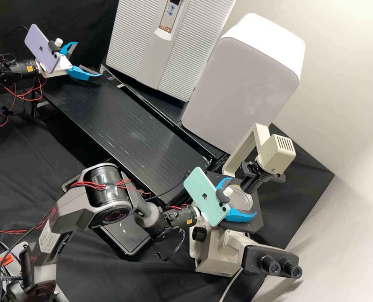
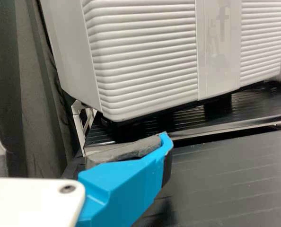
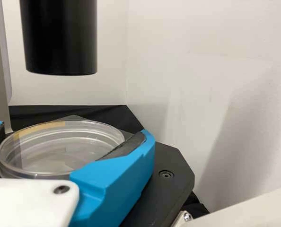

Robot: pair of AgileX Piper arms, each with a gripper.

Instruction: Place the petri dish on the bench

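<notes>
Petri dish: the round, shallow petri dish (image 1: 242,201) sits at the microscope's stage (image 1: 251,224), in the high view between 4 and 5 o'clock from the centre. To me it looks level, its broad face turned upward.
Its look: see-through and glossy, with pale light running round a doubled rim. A tan strip (image 3: 41,126) follows part of that rim, and inside I see faint pale reflections.
My right pincer: my right pincer (image 1: 244,196) is clamped on the dish, one pad against either side. Seen from the dish in the high view, one blue finger is toward 11 o'clock and the other toward 6.
My left pincer: my left pincer (image 1: 88,59) hangs with its fingers well apart and nothing between them, toward 10 or 11 o'clock from the high view's centre, near one end of the black bench (image 1: 123,121).
Microscope: beige, its dark tube (image 1: 250,184) at 1 o'clock from my dish, its paired eyepieces (image 1: 281,267) at 5 o'clock.
Bench: the long black top runs off toward 10 o'clock from the dish.
White housings: a smooth one (image 1: 241,84) stands at 12 o'clock from the dish, a ribbed one (image 1: 128,37) toward 11.
</notes>
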